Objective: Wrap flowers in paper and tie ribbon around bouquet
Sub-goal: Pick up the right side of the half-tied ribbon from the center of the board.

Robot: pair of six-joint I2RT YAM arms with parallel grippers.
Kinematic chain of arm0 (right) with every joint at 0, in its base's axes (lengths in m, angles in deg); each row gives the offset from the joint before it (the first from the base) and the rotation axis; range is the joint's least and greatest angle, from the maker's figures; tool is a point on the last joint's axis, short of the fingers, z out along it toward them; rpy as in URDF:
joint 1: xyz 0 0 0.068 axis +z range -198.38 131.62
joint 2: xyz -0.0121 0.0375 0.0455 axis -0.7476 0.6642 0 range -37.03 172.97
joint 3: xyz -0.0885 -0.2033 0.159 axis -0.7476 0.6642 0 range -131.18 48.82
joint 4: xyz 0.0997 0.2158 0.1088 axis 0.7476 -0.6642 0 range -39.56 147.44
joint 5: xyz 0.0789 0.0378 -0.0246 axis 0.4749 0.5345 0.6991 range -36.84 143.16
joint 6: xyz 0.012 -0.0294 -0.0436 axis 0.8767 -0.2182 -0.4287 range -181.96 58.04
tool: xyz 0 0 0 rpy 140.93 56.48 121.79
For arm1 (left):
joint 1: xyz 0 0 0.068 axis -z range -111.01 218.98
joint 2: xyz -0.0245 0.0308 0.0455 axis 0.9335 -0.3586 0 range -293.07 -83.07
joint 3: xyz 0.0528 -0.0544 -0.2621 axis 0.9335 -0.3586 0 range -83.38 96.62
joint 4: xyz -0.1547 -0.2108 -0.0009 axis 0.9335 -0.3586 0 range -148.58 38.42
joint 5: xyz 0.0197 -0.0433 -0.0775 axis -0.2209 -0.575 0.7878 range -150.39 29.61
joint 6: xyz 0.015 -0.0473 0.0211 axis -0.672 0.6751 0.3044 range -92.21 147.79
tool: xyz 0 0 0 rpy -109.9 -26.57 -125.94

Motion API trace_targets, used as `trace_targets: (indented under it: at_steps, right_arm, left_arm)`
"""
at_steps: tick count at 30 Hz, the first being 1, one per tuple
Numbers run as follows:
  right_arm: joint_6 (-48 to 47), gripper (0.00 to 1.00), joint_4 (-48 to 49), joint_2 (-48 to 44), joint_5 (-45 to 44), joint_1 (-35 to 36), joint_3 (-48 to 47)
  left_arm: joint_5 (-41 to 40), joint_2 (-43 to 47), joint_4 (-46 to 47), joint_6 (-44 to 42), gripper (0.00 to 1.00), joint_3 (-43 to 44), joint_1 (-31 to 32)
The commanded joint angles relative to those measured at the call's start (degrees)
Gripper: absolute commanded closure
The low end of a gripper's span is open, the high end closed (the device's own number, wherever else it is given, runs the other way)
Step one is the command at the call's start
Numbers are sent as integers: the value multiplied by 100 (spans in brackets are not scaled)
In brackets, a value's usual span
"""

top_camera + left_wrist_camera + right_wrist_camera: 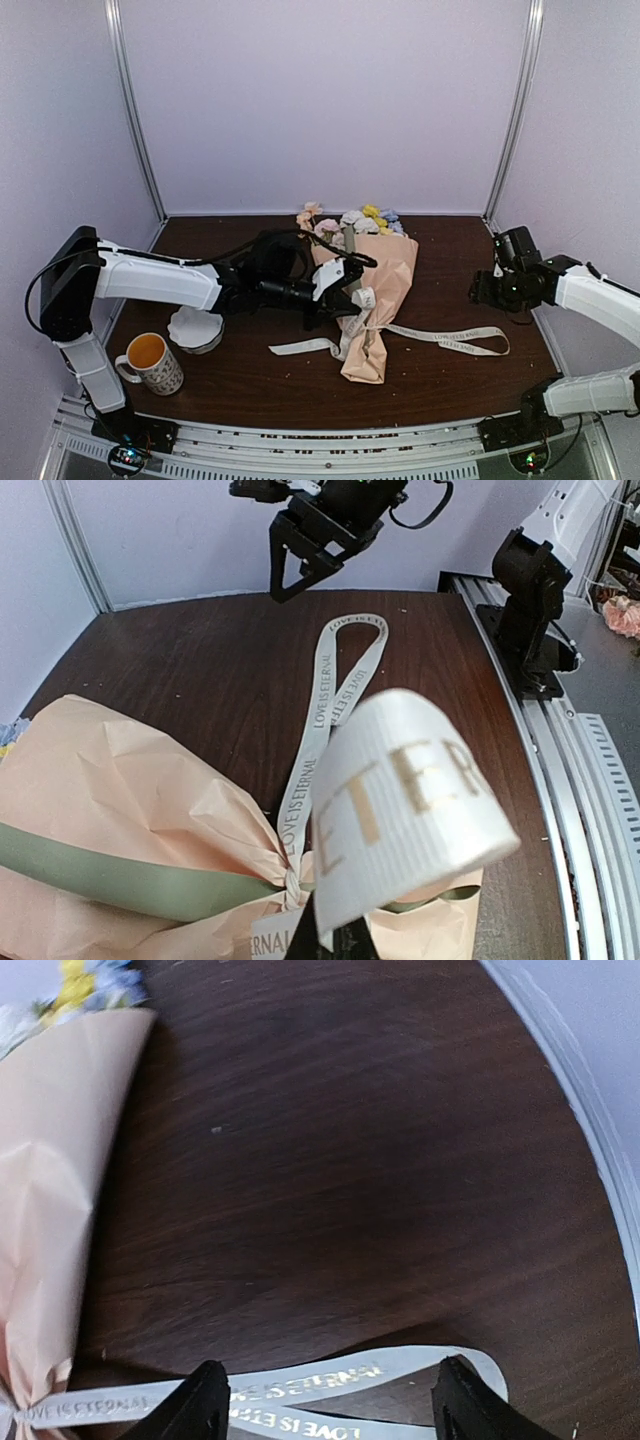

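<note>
Lying in the middle of the brown table is the bouquet, with its thin end pointing toward the arms. The flowers peek out at the far end in yellow, pink, white and blue. The paper around them is peach, with a green strip across it.

The ribbon is knotted around the thin part of the bouquet. One long loop of it lies flat on the table to the right, and another end lies to the left. You can read the words on the ribbon: "LOVE IS ETERNAL", printed again and again. In the left wrist view, a bit of ribbon curls up close to the camera, and the big gold letters "ETER" show on it.

The left gripper sits over the knot. Its jaws are pinched together on that curled bit of ribbon.

The right gripper is off to the right side, up above the table. Its jaws are wide apart and hold nothing. The ribbon loop lies on the table under them.

Near the left arm stand a spotted mug and a white bowl.
</note>
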Motion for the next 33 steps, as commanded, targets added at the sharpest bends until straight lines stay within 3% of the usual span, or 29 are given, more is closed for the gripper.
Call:
trace_targets:
  at_steps: [1, 7, 11, 17, 26, 33]
  right_arm:
    - [1085, 28, -518, -581, -1087, -539, 631]
    - [2858, 26, -766, -1468, -1753, -753, 1572]
    - [3601, 28, -673, -1874, -1550, -757, 2079]
    - [4132, 34, -296, -1890, -1255, -757, 2624]
    - [3921, 40, 92, -1319, -1044, -757, 2487]
    - [3665, 68, 480, -1302, -791, -761, 2494]
  left_arm:
    - [-260, 181, -14, -192, 100, 149, 54]
    - [-357, 183, -67, -286, 100, 146, 63]
    - [-370, 185, -57, -332, 100, 122, 72]
    - [-401, 154, -76, -386, 100, 171, 72]
    - [-439, 137, -216, -439, 100, 243, 81]
    - [-492, 86, -348, -481, 100, 326, 81]
